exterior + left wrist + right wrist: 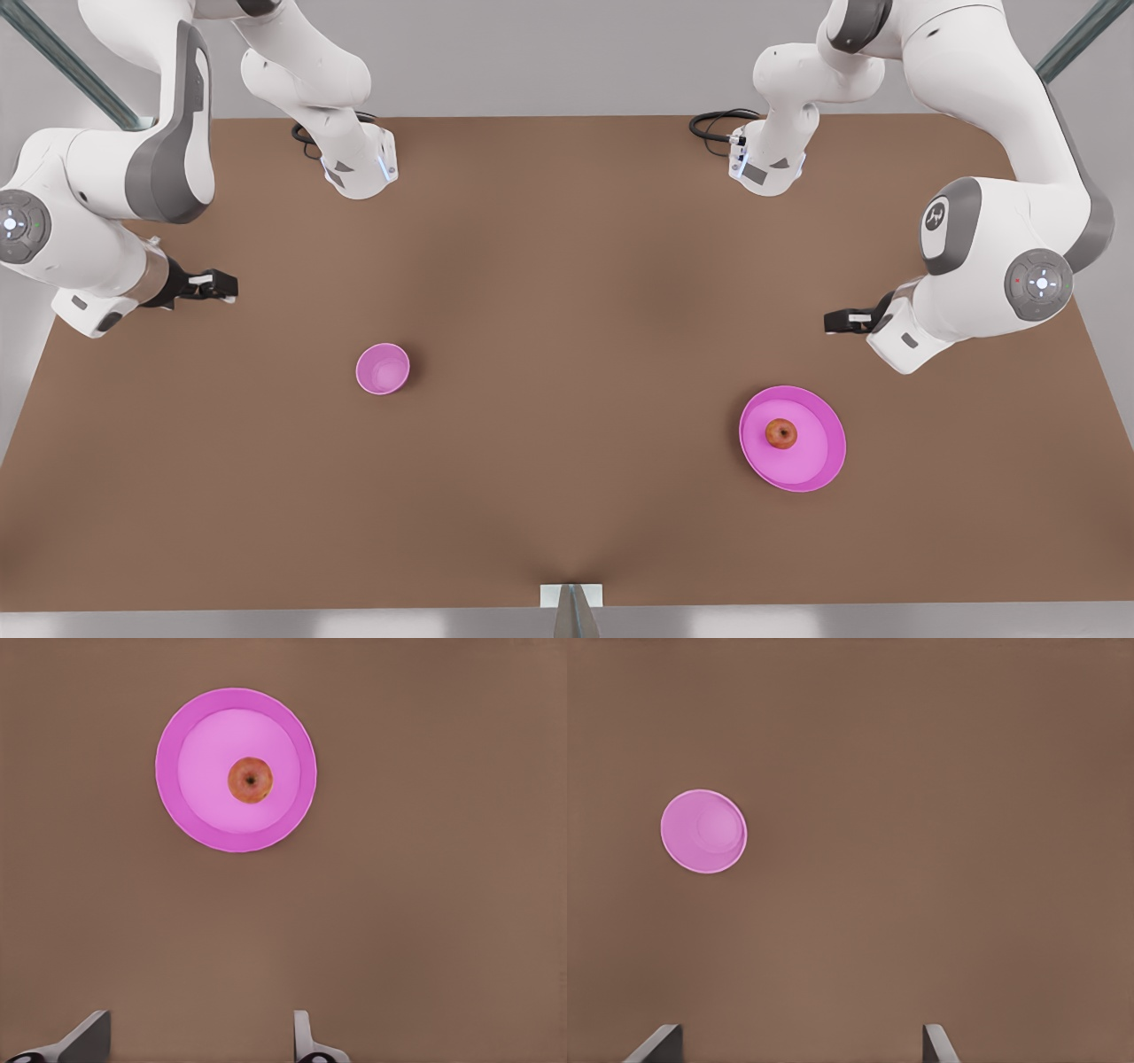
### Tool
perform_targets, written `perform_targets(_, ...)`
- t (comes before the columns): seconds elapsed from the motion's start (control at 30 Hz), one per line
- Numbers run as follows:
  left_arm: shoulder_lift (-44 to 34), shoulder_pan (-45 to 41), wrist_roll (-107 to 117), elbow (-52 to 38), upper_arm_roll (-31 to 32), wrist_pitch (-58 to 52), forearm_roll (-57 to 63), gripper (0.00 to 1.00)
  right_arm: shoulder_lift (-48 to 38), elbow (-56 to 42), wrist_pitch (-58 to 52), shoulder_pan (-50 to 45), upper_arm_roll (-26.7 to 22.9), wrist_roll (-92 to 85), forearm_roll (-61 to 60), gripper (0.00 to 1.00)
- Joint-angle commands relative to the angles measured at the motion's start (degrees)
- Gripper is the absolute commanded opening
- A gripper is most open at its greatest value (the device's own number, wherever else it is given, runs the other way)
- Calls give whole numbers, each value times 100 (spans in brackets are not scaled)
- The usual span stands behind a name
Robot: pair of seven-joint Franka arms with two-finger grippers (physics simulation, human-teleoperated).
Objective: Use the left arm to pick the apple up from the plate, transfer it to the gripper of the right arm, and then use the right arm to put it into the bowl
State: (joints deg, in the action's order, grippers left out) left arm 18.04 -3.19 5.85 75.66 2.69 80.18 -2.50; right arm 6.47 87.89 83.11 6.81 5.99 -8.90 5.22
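- On the front view's left, our right end effector hangs above the bare tabletop, well apart from the bowl. The right wrist view has its fingers spread wide, with nothing between them. This arm waits.
- Next comes the bowl, pink and with nothing in it, standing alone on the tabletop; the right wrist view looks down on it.
- Toward the front view's right lies the pink plate, with the apple resting upright near its middle, stem pit up. The left wrist view shows the same: apple on the plate.
- Farthest to that side, our left end effector hovers near the plate but clear of it, its fingers parted wide and holding nothing.
- We judge the task barely begun: no pick, no handover, no placing done yet. The left arm has first to come down over the apple.
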Motion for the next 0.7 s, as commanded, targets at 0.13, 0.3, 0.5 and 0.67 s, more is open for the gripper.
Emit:
perform_targets(0.13,883,-296,170,-7,-15,1260,-5,100,30,-8,91,13,-2,-130,-39,100)
perform_targets(0.3,1984,-296,21,-34,21,2616,-40,100,39,36,118,84,-10,-147,-56,100)
perform_targets(0.5,2291,-287,-93,484,-59,3970,4,100,56,88,171,136,-10,-200,-47,100)
perform_targets(0.67,2335,-269,-93,564,-137,4040,4,100,56,123,171,136,-10,-200,-39,100)
